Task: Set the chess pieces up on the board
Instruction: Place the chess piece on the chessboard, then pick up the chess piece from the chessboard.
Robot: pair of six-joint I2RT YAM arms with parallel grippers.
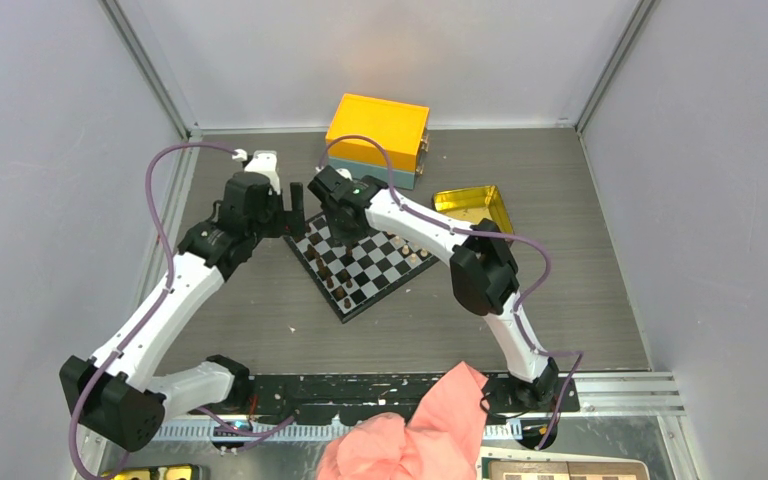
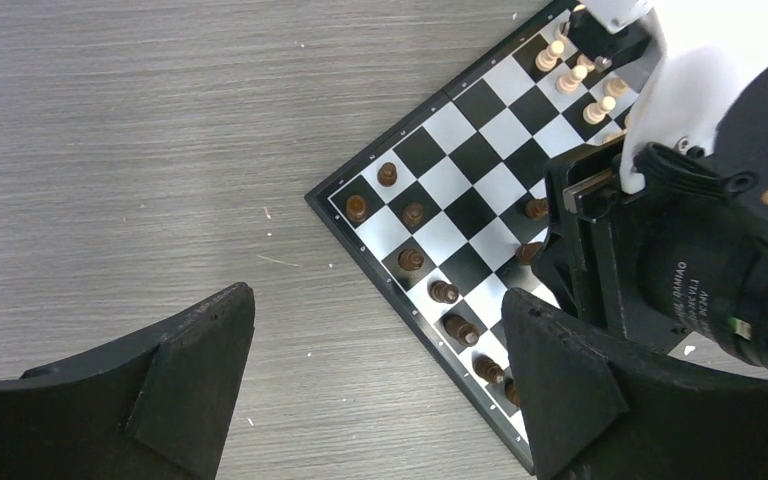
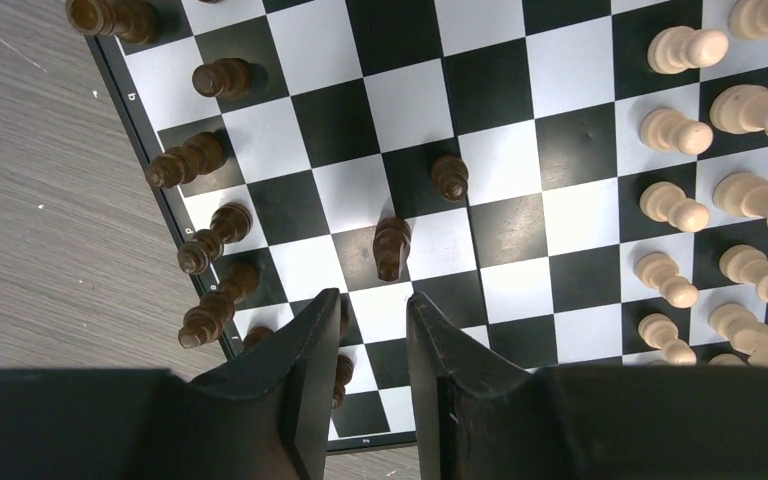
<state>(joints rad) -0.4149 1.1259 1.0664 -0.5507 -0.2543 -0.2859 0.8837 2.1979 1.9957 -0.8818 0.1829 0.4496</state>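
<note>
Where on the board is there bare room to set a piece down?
The middle squares of the board lie bare between the dark pieces along one edge and the light pieces along the other. Two dark pieces stand out near the right gripper. Both edges are crowded.

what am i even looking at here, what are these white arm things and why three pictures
Two white robot arms are bolted to a table's near edge. One picture looks down from above; the other two come from cameras on each wrist. Between the arms lies a black-and-white chessboard with dark pieces on one side and light pieces on the other. Behind it sit an orange box and a gold tin. The left tool is wide open beside the board, holding nothing. The right tool hovers over the dark pieces, part open, nothing visibly gripped.
</note>
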